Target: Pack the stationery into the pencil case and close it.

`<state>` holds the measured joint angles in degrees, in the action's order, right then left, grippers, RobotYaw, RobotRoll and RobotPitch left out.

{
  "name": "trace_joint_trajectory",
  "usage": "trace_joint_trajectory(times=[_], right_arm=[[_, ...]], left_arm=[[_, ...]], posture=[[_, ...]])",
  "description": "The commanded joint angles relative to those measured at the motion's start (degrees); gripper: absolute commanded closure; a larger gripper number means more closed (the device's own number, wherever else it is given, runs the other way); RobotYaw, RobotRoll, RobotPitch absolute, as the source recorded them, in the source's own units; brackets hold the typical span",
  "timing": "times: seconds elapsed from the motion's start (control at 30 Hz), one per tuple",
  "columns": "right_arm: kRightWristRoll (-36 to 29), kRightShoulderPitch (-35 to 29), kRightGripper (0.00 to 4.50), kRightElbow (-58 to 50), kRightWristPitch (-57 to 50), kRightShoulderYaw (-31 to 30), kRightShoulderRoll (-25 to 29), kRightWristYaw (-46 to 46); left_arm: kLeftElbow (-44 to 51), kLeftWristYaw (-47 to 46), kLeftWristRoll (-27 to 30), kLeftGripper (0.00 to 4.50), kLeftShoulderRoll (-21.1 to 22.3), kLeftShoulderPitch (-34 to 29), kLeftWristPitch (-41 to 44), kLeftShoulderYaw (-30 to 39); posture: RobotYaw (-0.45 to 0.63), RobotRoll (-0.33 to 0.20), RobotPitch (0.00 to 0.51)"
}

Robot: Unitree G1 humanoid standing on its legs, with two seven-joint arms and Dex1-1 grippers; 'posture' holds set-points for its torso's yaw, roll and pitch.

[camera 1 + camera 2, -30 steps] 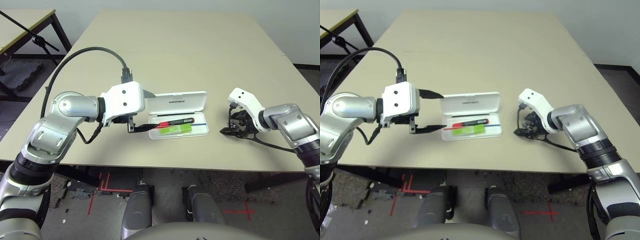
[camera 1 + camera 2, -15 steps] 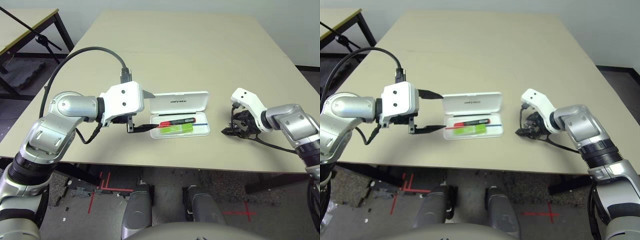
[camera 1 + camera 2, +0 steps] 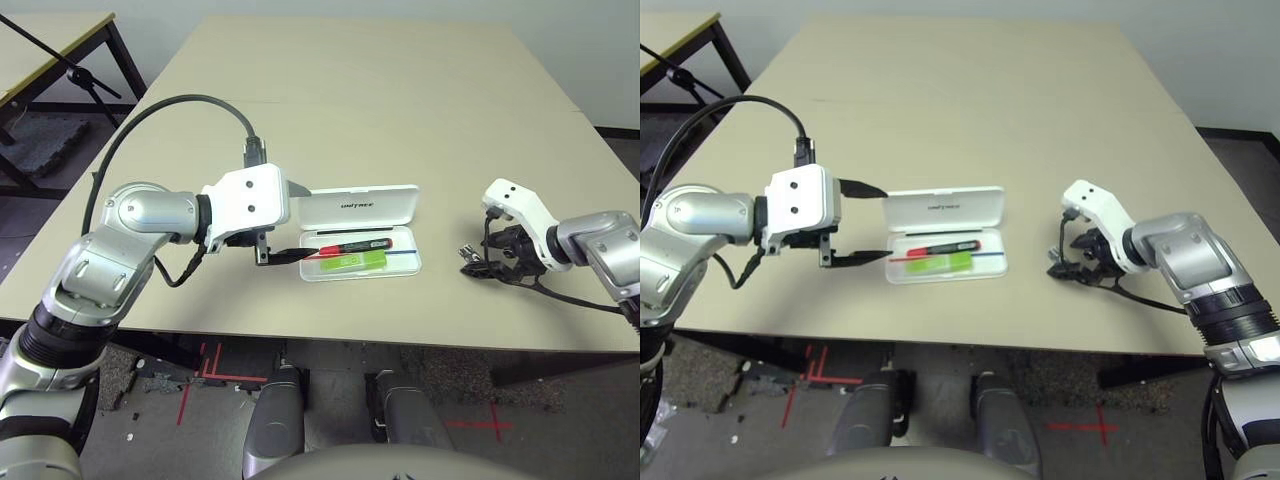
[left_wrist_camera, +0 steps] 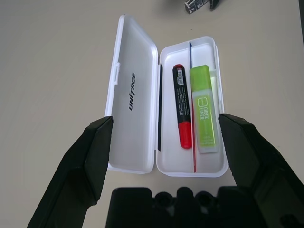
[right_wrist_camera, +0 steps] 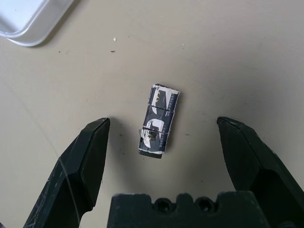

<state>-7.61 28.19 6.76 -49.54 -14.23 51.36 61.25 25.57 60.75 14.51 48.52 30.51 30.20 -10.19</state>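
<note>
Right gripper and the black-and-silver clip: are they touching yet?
Apart. In the right wrist view the clip lies on the table midway between the right gripper's open jaws, with bare table showing on both sides.

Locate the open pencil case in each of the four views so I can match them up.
Left eye view: pencil case at centre, by the left gripper.
Right eye view: centre, slightly left.
Left wrist view: centre, lid beside tray.
Right wrist view: one corner at the edge.
Shared landmark: red marker in the tray, in both eye views and the left wrist view.
</note>
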Motion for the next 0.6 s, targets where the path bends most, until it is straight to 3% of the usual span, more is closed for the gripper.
trace_joint_trajectory(times=[0.03, 0.13, 0.43, 0.6], right_arm=[[1.6, -1.6, 0.18, 2.0, -0.2, -2.0, -0.7, -1.2], [1.9, -1.2, 0.97, 2.7, 0.3, -2.3, -1.1, -1.5], [3.2, 0.4, 4.18, 5.0, 1.6, -2.4, -1.3, -1.0], [3.5, 1.3, 4.21, 5.8, 4.2, -1.8, -0.5, 0.0]], left_arm=[[-0.7, 0.5, -0.5, 0.01, 0.0, 0.4, -0.5, -1.0], [-0.9, 0.6, -0.6, 0.0, 0.0, 0.5, -0.6, -1.1], [-1.2, 0.6, -0.9, 0.0, 0.2, 0.6, -0.6, -1.1], [-1.5, 0.6, -1.2, 0.0, 0.2, 0.6, -0.8, -1.2]], posture=[[0.08, 0.0, 0.102], [0.09, 0.0, 0.099], [0.09, 0.0, 0.094], [0.09, 0.0, 0.092]])
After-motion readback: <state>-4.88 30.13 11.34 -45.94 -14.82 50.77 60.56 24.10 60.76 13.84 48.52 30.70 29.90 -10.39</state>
